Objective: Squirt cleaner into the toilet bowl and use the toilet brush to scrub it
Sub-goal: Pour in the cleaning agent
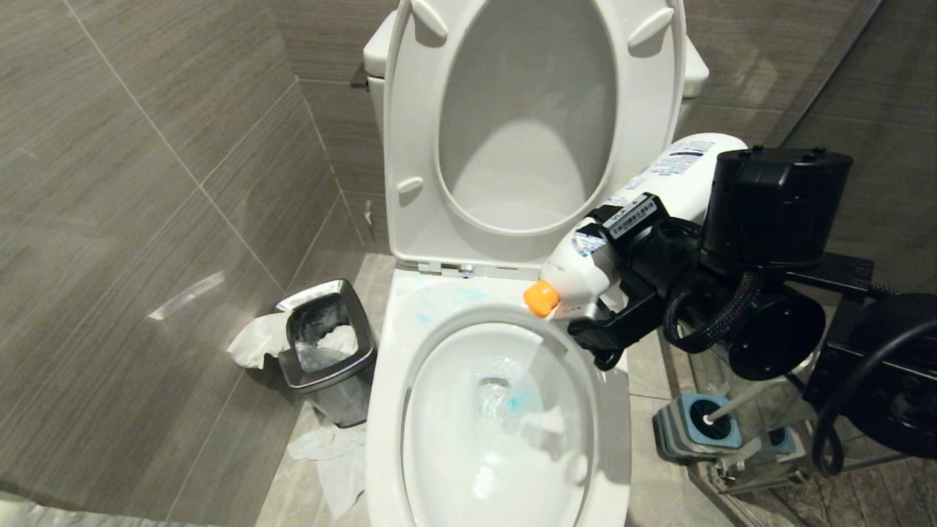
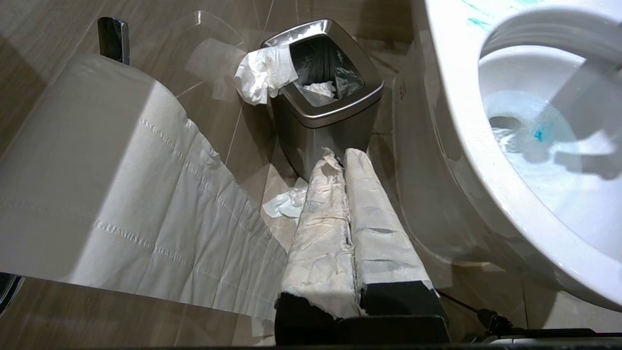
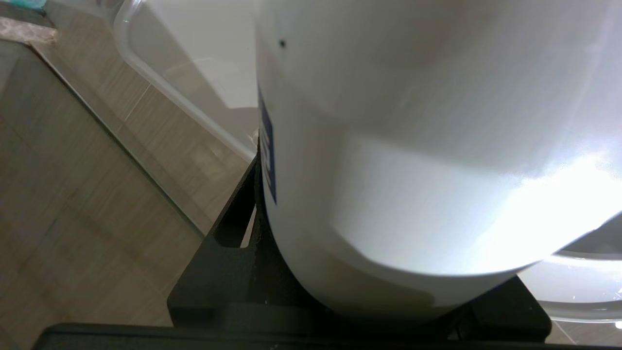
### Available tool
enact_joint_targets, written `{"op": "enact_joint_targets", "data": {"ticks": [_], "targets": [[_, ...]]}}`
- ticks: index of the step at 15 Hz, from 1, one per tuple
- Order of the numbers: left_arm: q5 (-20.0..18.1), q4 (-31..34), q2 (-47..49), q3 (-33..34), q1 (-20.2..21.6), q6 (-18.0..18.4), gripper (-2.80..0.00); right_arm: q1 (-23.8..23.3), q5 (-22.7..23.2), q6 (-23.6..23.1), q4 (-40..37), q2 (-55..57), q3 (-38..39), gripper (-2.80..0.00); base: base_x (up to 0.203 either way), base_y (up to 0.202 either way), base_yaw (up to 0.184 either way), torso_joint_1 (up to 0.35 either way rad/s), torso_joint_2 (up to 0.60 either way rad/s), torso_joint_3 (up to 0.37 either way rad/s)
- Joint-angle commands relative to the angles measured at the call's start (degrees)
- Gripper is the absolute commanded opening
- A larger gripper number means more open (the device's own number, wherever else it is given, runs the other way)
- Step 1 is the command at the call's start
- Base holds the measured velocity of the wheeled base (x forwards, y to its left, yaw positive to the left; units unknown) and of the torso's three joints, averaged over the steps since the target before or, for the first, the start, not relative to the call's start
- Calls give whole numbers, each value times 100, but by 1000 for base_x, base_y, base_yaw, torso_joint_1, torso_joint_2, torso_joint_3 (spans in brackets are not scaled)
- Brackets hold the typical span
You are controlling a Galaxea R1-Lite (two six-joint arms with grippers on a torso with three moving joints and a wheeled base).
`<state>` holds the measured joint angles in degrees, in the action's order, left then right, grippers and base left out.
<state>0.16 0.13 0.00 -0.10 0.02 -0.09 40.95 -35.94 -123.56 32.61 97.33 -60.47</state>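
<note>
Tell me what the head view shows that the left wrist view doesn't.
Only the head view shows the right gripper shut on the white cleaner bottle, tipped over the bowl, and the toilet brush in its holder. Only the left wrist view shows the shut left gripper and the toilet paper roll. Both show the toilet bowl, teal cleaner and steel bin.

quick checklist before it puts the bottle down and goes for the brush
1. Cleaner in the toilet bowl: ok, blue tint in the water and smears on the rim.
2. Bottle held firmly by the right hand: ok, tilted with its orange cap over the bowl.
3. Squirting stopped: cannot tell.
4. Toilet brush ready: ok, standing in its holder on the floor right of the toilet.
5. Left hand free: ok, shut on nothing, near the waste bin.
6. Seat up: ok.
</note>
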Motion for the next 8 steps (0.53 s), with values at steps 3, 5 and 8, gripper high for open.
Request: {"op": "enact_joint_targets", "data": {"ticks": [3, 5, 8], "targets": [[2, -5, 9, 1, 6, 0, -280, 62, -36, -142, 17, -3, 0, -280, 0, 0, 0, 0, 0, 0], [2, -5, 9, 1, 6, 0, -280, 71, -27, -133, 17, 14, -17, -280, 0, 0, 0, 0, 0, 0], [2, -5, 9, 1, 6, 0, -280, 80, -27, -133, 26, 32, -17, -280, 0, 0, 0, 0, 0, 0]]}}
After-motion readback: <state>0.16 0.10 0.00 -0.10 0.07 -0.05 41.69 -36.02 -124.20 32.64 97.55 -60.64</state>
